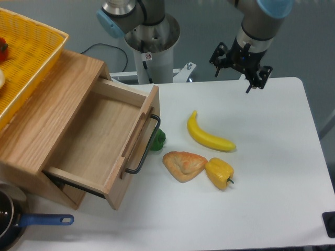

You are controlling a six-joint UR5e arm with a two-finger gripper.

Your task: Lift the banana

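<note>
White table [272,172] w/ banana [209,137]; green obj [157,139] half-hidden behind drawer [104,141].

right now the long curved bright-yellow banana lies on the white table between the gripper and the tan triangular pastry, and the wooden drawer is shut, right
Not quite: the wooden drawer is pulled open, as the camera view shows. The rest holds: the long curved bright-yellow banana lies on the white table between the gripper and the tan triangular pastry.
</note>
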